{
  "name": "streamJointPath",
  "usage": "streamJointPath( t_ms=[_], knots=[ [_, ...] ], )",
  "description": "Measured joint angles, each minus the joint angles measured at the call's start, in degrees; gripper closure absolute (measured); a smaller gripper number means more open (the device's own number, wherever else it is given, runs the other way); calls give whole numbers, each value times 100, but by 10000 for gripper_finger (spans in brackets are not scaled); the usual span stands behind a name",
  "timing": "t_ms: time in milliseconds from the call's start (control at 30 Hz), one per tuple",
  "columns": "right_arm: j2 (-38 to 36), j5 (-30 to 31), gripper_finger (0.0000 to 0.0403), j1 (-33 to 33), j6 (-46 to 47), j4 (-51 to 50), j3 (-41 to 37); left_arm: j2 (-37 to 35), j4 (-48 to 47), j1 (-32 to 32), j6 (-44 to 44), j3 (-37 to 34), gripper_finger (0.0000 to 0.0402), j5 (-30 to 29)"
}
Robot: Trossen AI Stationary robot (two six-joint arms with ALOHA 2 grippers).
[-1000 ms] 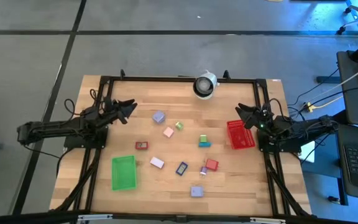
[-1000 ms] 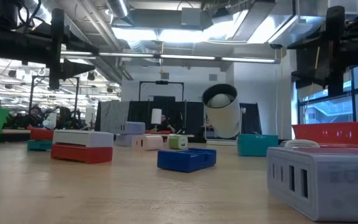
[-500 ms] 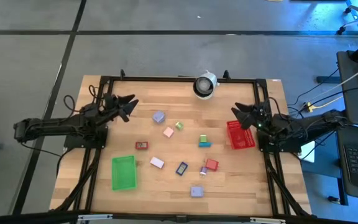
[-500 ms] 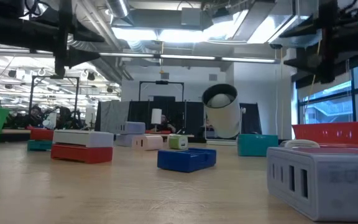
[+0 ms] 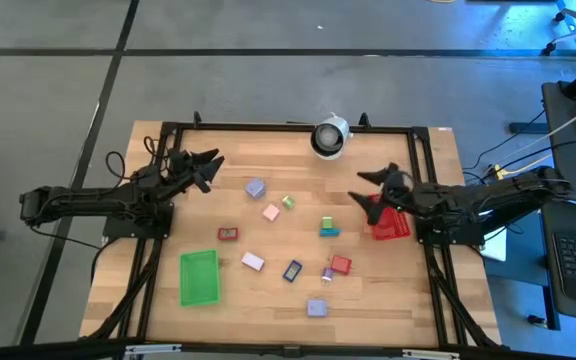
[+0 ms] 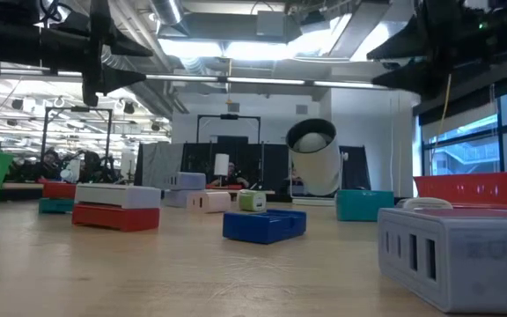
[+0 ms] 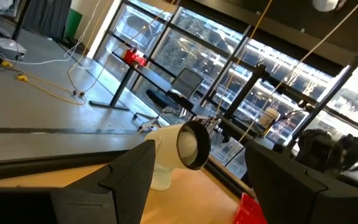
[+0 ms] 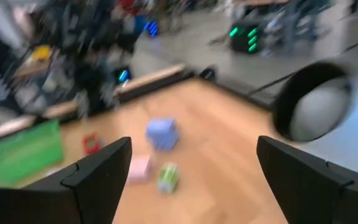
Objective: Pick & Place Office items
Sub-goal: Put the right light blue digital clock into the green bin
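Office items [image 5: 271,212] lie scattered over the middle of the desk [image 5: 138,290], none of them in my fingers. Starting at the left edge, my left gripper [image 5: 205,170] hangs above the far left part of the desk, its two fingers spread apart and holding nothing; past them the left wrist view looks toward the round white-and-black device [image 7: 178,151]. Near the front left corner sits the green bin [image 5: 199,277], flat on the wood. Moving rightward, a small red piece [image 5: 228,234] lies just beyond that bin, a pale pink piece [image 5: 253,262] beside the bin's right side, and a lavender block [image 5: 256,187] farther back, with a pink piece [image 5: 271,212] and a light green piece [image 5: 288,202] close to it. The round device [image 5: 329,137] stands at the far edge, about midway along it. Toward the front lie a blue piece [image 5: 293,271] and another lavender block [image 5: 316,307], then a teal piece [image 5: 329,228] and a red block [image 5: 341,265]. My right gripper [image 5: 370,191] reaches in from the right edge, fingers wide apart and empty, above the inner side of the red bin [image 5: 393,226], which lies near the desk's right edge.
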Motion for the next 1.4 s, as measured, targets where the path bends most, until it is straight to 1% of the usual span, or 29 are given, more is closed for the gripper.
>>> streamJointPath(
  t_ms=[100, 367, 500, 667, 767, 867, 1000, 1100, 1200, 1300, 1400],
  knots=[
    [383, -555, 56, -70, 4, -58, 0, 0, 34, 0, -4, 0, 157, 4],
    [1237, -1780, 56, -200, 5, -318, 0, 0, 19, 2, -17, 0, 157, 0],
    [1631, -2260, 56, -258, -50, -363, 0, 0, 14, 2, -19, 0, 160, -2],
    [2049, -2466, 56, -318, -183, -361, -2, 0, 12, 0, -19, 0, 162, -4],
    [2289, -2703, 56, -347, -287, -385, 89, 0, 12, 1, -19, 0, 162, -5],
    [2577, -2932, 56, -356, -631, -493, 343, 0, 10, 2, -19, 0, 162, -5],
    [3056, -3044, 56, -356, -1037, -1048, 785, 0, 8, 0, -17, 0, 162, -7],
    [3422, -3055, 56, -358, -1061, -1345, 1024, 0, -41, 0, -17, 0, 162, -7],
    [3709, -3265, 56, -358, -1058, -1373, 1162, 0, -113, 2, -17, 0, 162, -7],
    [3891, -3343, 58, -356, -1058, -1369, 1259, 0, -203, 2, -19, 0, 162, -7],
    [3939, -3339, 71, -373, -1084, -1356, 1292, 0, -261, 1, -40, 0, 162, -9]
  ],
)
